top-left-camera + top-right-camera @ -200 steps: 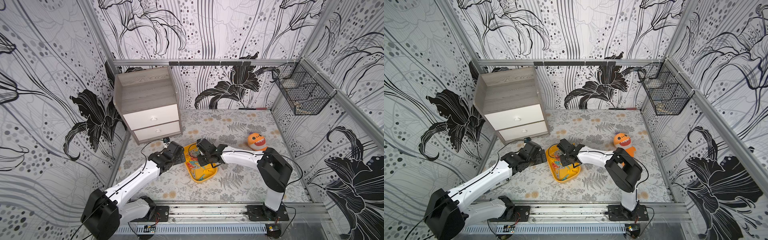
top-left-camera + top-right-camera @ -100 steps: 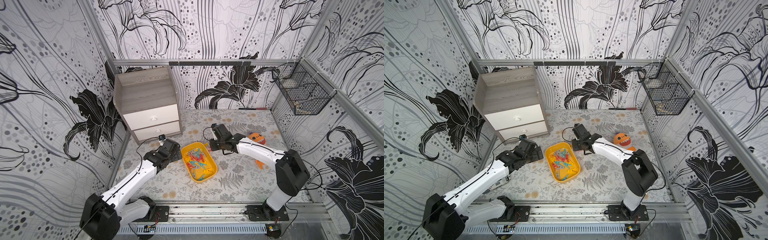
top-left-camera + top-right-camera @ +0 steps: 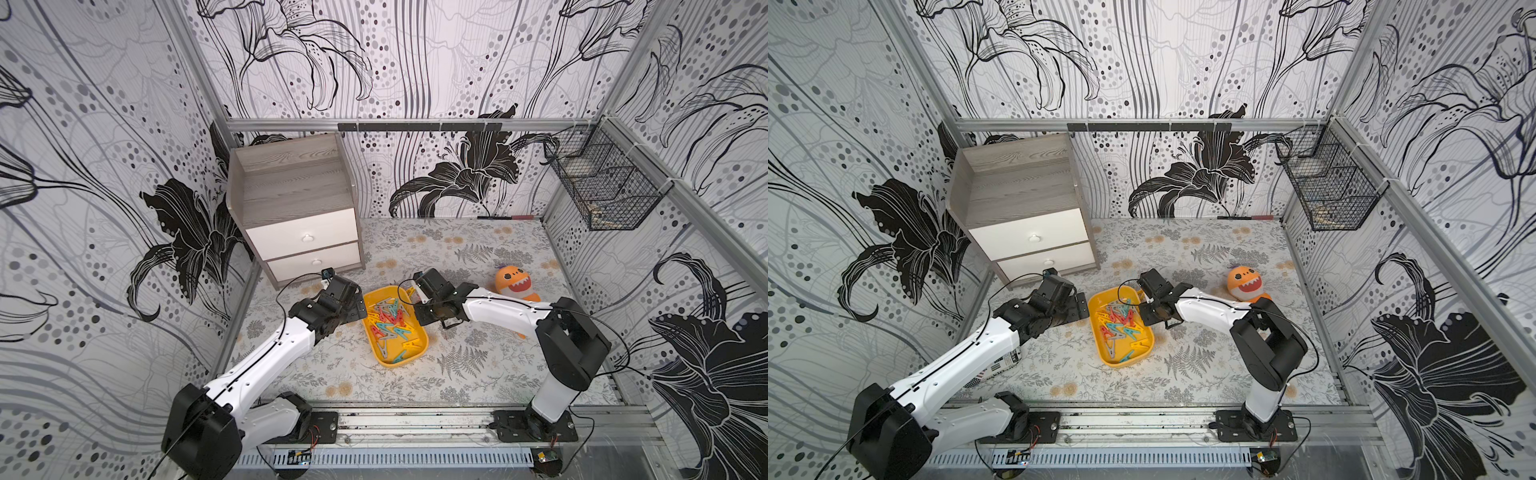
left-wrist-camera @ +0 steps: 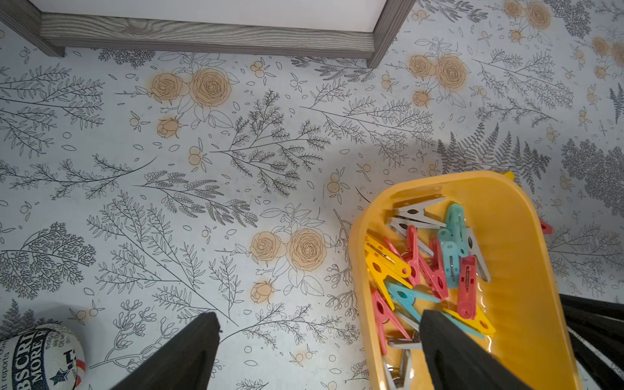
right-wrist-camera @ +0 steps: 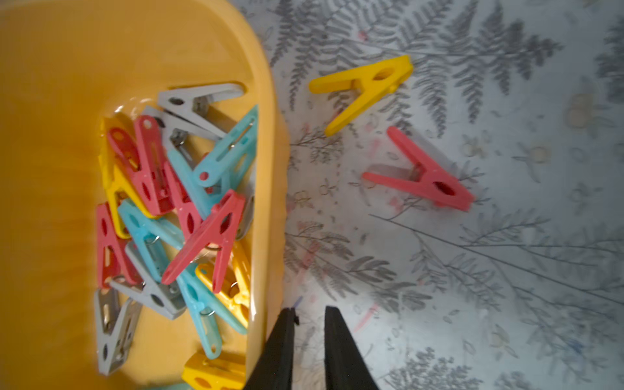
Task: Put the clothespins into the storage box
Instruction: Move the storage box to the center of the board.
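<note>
Many multicoloured clothespins [image 5: 189, 216] crowd the yellow storage box [image 5: 50, 101]; left fingers [image 4: 182, 354] wide, right fingers [image 5: 341, 347] barely parted, both empty.

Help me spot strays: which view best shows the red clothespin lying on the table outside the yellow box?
The right wrist view: the red clothespin lies whole on the table beside the storage box. The left wrist view shows only its tip past the box's rim. In both top views I cannot find it.

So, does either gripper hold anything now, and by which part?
Nothing is held. The left gripper is wide open and empty; the right gripper has its fingers nearly together, with nothing between them.
</note>
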